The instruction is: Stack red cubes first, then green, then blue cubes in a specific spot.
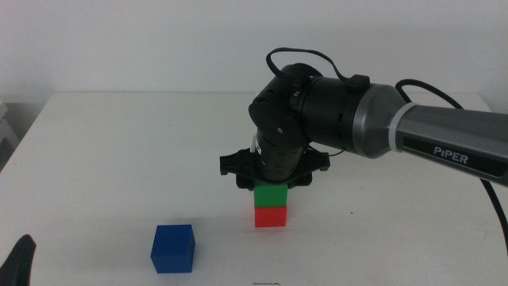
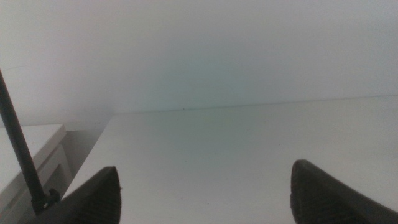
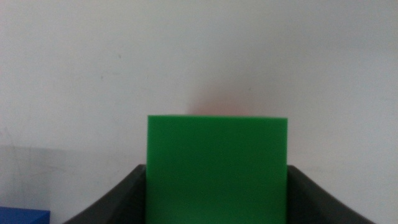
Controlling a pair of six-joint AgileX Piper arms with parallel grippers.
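Note:
The red cube [image 1: 270,215] sits on the white table, front centre. The green cube [image 1: 271,195] rests squarely on top of it. My right gripper [image 1: 271,184] comes down from above and is shut on the green cube, one jaw against each side. In the right wrist view the green cube [image 3: 217,168] fills the gap between the jaws, and a faint red glow shows past its far edge. The blue cube [image 1: 173,248] stands alone, front left; its corner shows in the right wrist view [image 3: 22,216]. My left gripper [image 1: 20,258] waits open at the bottom left corner.
The left wrist view shows bare white table [image 2: 249,143], a wall behind it and the left gripper's [image 2: 205,186] two wide-apart jaws. The right arm's dark body [image 1: 333,115] hangs over the middle of the table behind the stack.

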